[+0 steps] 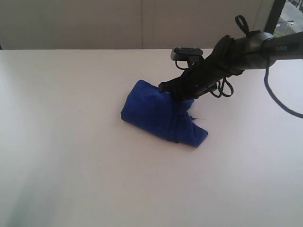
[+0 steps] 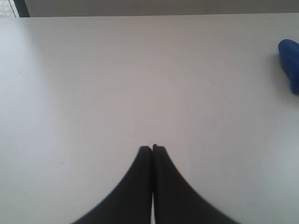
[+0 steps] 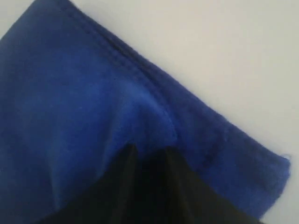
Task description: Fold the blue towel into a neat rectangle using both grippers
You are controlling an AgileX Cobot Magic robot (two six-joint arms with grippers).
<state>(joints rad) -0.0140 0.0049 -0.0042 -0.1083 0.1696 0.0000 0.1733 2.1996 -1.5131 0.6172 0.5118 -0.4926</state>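
The blue towel (image 1: 156, 116) lies bunched in a thick folded heap at the middle of the white table (image 1: 71, 179). Its upper right part lies under my right gripper (image 1: 179, 100). In the right wrist view the right gripper (image 3: 149, 151) has its dark fingers sunk into the blue towel (image 3: 93, 93), and the cloth puckers toward the tips, not pinched between them. My left gripper (image 2: 152, 148) is shut with nothing in it, above bare table. It stays out of the exterior view. One edge of the blue towel (image 2: 290, 63) shows far off in the left wrist view.
The right arm (image 1: 255, 47) reaches in from the upper right with looped cables (image 1: 222, 90) hanging beside the wrist. A pale wall (image 1: 142, 23) runs along the table's far edge.
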